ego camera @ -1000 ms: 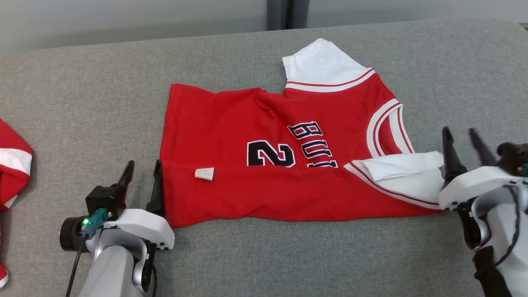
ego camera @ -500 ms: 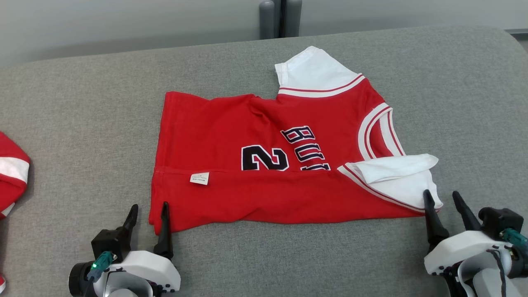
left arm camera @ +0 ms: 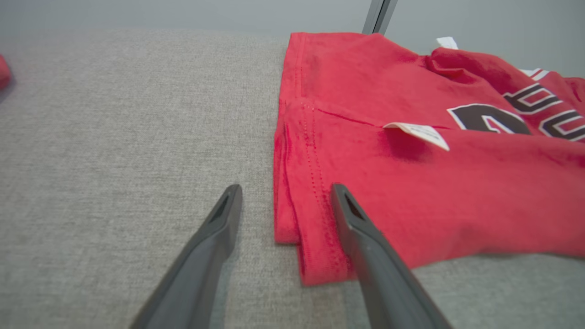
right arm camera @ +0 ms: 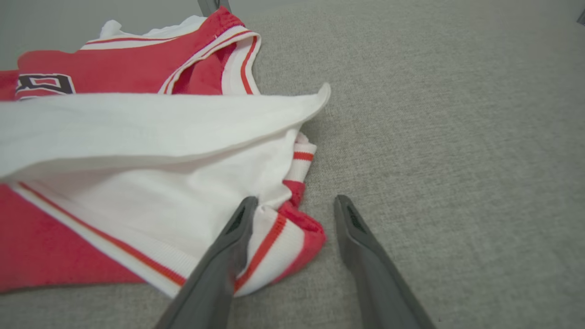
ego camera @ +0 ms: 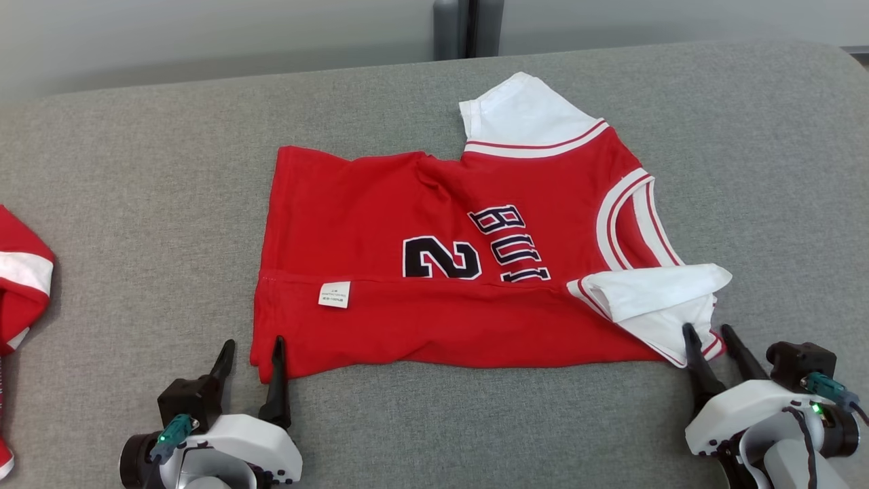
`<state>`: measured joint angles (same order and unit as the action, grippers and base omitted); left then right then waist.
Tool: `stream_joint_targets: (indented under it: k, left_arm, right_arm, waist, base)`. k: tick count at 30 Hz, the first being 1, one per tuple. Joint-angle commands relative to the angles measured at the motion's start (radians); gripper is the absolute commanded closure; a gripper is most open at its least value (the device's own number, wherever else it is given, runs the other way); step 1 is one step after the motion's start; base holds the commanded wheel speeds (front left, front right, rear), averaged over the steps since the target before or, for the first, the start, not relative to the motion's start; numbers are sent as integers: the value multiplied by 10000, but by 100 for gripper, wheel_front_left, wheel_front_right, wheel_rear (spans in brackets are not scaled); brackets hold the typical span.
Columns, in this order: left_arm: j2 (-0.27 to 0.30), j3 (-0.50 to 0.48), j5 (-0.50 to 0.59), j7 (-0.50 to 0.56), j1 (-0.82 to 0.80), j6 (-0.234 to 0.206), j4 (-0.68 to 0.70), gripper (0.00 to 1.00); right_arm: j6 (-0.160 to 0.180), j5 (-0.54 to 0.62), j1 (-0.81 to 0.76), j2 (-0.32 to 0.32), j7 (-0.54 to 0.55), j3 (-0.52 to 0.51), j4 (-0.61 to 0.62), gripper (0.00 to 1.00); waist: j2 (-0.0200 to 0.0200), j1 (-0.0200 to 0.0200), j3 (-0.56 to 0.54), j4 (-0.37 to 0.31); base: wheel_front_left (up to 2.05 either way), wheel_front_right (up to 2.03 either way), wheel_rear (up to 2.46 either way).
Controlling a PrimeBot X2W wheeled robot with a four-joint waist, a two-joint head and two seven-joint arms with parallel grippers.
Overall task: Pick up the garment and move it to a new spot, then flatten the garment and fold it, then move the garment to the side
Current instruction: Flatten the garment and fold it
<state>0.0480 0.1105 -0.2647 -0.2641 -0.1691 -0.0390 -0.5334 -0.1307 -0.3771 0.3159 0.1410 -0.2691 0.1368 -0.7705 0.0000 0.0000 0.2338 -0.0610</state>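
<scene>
Apparently garment (left arm camera: 411, 196) between end effector (left arm camera: 285, 187) fingers (left arm camera: 365, 237)

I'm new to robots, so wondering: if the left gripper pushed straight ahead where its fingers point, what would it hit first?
Probably the red jersey, at its near corner: one finger overlaps the hem; the other faces bare grey cushion.

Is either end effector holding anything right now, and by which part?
Nothing is held: left end effector and right end effector stand open at near corners of the jersey.
</scene>
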Motion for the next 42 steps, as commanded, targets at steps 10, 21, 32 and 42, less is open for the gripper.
stream_joint_targets:
  k: [10,21,32,42]
  left_arm:
    - [44,113,-513,-2,-213,361,-237,0]
    - [19,670,-1234,26,-475,654,-1268,100]
    - [61,356,-1091,-3,515,746,-849,100]
    - [81,352,-1084,-8,2100,699,-730,100]
  right_arm:
    - [9,-383,132,231,49,-74,378,100]
    - [1,-537,254,141,49,81,572,100]
    - [2,-781,-320,511,49,-57,-8,100]
    - [5,-1210,-1197,723,49,167,-432,100]
  waist:
    - [0,0,13,-88]
    - [0,0,-184,-141]
    - [0,0,-1751,113]
    - [0,0,-2352,512]
  base:
    - [0,0,0]
    - [0,0,0]
    - [0,0,0]
    - [0,0,0]
